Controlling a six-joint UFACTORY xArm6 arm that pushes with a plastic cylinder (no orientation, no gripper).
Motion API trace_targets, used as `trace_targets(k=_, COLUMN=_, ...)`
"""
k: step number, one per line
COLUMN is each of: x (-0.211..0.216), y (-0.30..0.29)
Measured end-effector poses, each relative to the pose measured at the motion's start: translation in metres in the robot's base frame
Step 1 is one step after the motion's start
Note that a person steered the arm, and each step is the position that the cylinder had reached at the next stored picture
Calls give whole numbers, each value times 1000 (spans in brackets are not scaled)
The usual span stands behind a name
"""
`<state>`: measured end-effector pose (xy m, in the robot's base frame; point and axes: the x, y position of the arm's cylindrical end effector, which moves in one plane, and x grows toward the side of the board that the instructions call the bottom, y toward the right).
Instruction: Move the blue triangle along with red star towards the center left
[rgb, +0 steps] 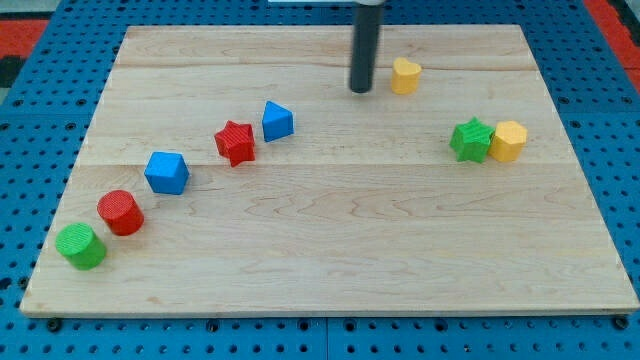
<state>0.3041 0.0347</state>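
My tip (361, 89) rests near the board's top centre, touching no block.

The blue triangle (277, 121) and red star (235, 142) sit close together left of centre, well apart from my tip. A blue cube (166, 172), red cylinder (121, 212) and green cylinder (80, 246) trail toward the view's bottom left. A yellow block (405, 75), its shape unclear, sits just right of my tip. A green star (471, 140) touches a yellow hexagon (508, 140) at right. The wooden board (330, 270) lies on blue pegboard (15, 200).
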Motion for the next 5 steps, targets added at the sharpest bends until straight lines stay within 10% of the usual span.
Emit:
trace_targets(k=1, x=-32, y=47)
trace_targets(k=3, x=56, y=124)
trace_targets(k=5, x=67, y=-93)
